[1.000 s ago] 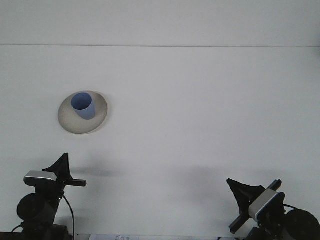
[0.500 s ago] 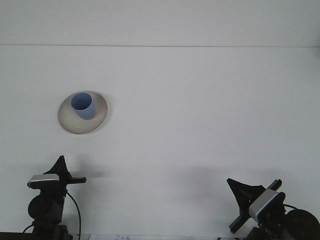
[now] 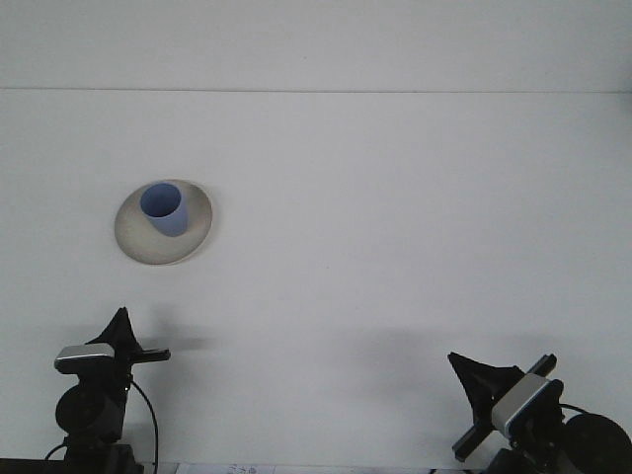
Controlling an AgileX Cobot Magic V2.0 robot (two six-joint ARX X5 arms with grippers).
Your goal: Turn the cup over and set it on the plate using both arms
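A light blue cup [image 3: 164,210] stands upright, mouth up, on a round beige plate [image 3: 133,242] at the left of the white table. My left gripper [image 3: 120,318] is low at the near left edge, well short of the plate, shut and empty, its fingers meeting in one dark point. At the near right edge my right gripper [image 3: 458,361] is far from the cup, also shut with nothing in it.
The white table [image 3: 395,227] runs back to a straight far edge against a white wall [image 3: 316,39]. Only the plate and cup rest on it.
My left arm has drawn back and dropped a little toward the near edge, then settled. The cup, the plate and the right arm have not moved.
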